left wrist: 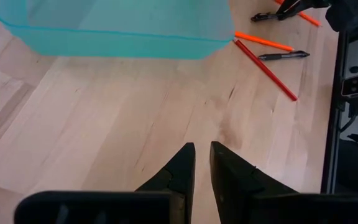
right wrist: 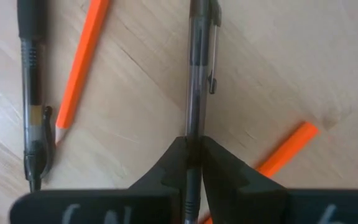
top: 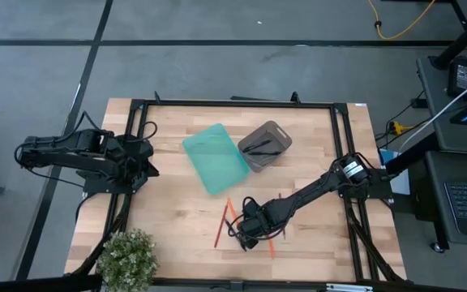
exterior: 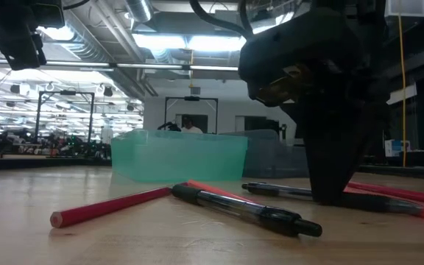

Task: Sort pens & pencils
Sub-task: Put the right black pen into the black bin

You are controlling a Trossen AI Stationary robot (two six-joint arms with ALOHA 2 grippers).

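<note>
The right pincer point(right wrist: 193, 158) is down on the worktop point(top: 177, 227) near its front edge, its fingers pressed against either side of a pen point(right wrist: 197, 74) that runs straight out ahead between them and still lies flat on the wood. The right wrist view shows this grip most closely; from above, the pincer point(top: 248, 229) hides the pen, and the low view shows the fingertips at the pen, which sticks out on both sides of them. The wrist view also shows a second pen point(right wrist: 33, 93) lying alongside, a pencil point(right wrist: 79, 68) between the two with its tip beside that second pen, and the blunt end of another pencil point(right wrist: 288, 149) on the far side.

The high view alone gives the layout: a teal bin point(top: 215, 157) and a grey bin point(top: 264, 146) sit side by side mid-worktop, the grey one already holding dark pens, with pencils point(top: 222, 221) scattered just in front of the teal bin and close to the right pincer. A plant point(top: 126, 258) stands at the front left corner.

The left pincer point(left wrist: 202, 163) hovers above bare wood at the worktop's left side, well apart from the pens, its fingers nearly together with a thin gap and holding nothing.
</note>
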